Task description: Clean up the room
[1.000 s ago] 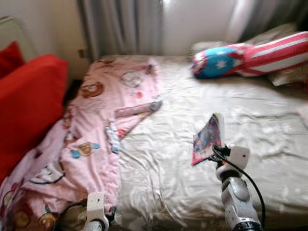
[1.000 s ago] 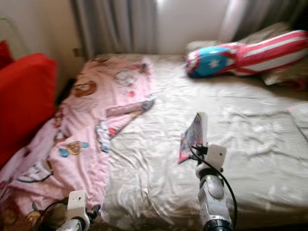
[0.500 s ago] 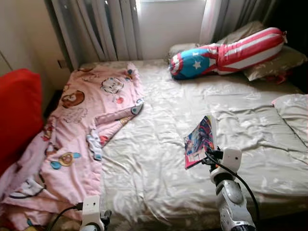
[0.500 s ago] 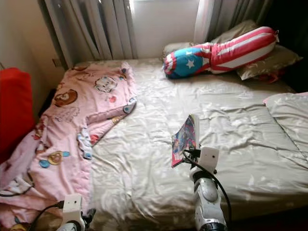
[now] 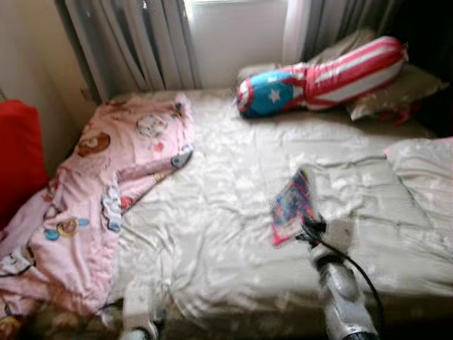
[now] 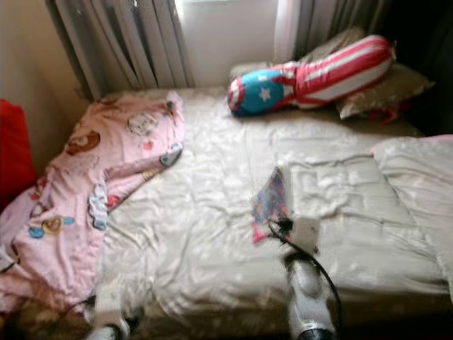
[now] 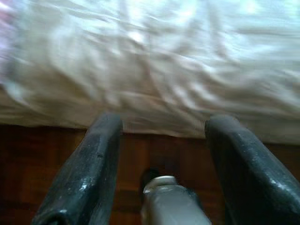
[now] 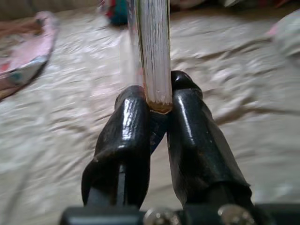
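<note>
Colourful book (image 5: 292, 209) is clamped upright in my right gripper (image 8: 158, 105) above the bed (image 5: 226, 234), left gripper (image 7: 161, 140) spread empty; I'd keep the pinch firm while carrying

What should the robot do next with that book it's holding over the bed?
Probably carry the book off the bed toward a proper place. The right hand grips it upright by its edge above the sheet, and tidying is the goal. Where it belongs isn't visible.

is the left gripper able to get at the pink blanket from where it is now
Probably yes: the left gripper is open and idle at the bed's near edge, and the pink blanket hangs off that same corner with nothing between.
</note>
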Tool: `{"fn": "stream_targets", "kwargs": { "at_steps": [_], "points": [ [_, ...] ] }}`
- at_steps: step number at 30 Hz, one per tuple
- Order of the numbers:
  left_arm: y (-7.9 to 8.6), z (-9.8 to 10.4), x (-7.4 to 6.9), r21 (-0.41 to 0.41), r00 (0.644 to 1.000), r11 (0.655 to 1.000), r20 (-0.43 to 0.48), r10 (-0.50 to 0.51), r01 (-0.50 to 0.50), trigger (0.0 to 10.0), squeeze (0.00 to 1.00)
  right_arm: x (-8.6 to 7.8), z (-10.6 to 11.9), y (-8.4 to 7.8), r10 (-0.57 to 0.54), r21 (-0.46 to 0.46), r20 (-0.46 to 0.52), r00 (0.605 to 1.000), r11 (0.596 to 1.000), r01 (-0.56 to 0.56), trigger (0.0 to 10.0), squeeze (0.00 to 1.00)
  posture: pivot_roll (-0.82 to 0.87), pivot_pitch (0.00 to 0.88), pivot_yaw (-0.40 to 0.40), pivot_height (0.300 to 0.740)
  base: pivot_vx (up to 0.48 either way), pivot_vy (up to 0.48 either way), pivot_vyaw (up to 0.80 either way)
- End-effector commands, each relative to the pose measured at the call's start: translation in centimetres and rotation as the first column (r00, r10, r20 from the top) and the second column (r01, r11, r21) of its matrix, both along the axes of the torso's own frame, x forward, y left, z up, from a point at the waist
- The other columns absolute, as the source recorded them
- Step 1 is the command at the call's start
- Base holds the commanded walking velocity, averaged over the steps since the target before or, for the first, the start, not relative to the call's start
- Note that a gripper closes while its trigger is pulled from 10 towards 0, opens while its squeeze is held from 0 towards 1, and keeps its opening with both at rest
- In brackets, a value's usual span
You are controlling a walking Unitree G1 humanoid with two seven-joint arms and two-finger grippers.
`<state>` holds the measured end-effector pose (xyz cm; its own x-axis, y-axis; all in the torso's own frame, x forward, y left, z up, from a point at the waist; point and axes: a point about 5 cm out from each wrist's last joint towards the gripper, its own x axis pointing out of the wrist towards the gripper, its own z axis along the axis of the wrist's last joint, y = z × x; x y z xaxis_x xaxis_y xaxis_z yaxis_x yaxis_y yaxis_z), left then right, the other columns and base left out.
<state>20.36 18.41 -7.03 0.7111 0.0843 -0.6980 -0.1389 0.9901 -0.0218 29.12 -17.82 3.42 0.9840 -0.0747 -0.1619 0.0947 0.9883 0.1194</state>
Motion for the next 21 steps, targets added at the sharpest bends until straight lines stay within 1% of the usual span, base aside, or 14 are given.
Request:
{"fn": "stream_targets", "kwargs": {
  "at_steps": [1,11,18,21],
  "points": [
    [1.1,0.17,0.02,0.032,1.0,0.999,0.003,0.006,-0.007,10.0,0.0,0.62,1.08,0.81,0.027,-0.007,0.058,0.998,1.0,-0.026,10.0,0.0,-0.06,0.0,0.015,0.74,0.0,-0.472,0.0],
    [1.1,0.12,-0.06,0.029,1.0,1.0,0.001,0.011,-0.011,10.0,0.0,0.58,1.06,1.09,0.056,-0.04,0.055,0.997,0.998,-0.054,10.0,0.0,-0.06,0.0,0.011,0.74,0.0,-0.455,0.0],
    [0.92,0.01,-0.19,0.01,1.0,1.0,-0.006,0.008,-0.008,10.0,0.0,0.44,0.88,0.99,0.052,-0.037,0.047,0.998,0.998,-0.05,10.0,0.0,-0.06,0.0,0.009,0.74,0.0,0.0,0.0],
    [1.18,0.04,-0.23,0.025,1.0,0.999,-0.003,0.021,-0.021,10.0,0.0,0.44,0.9,1.0,0.052,-0.038,0.047,0.998,0.998,-0.05,10.0,0.0,-0.06,0.0,0.01,0.74,0.0,0.0,0.0]
  ]
}}
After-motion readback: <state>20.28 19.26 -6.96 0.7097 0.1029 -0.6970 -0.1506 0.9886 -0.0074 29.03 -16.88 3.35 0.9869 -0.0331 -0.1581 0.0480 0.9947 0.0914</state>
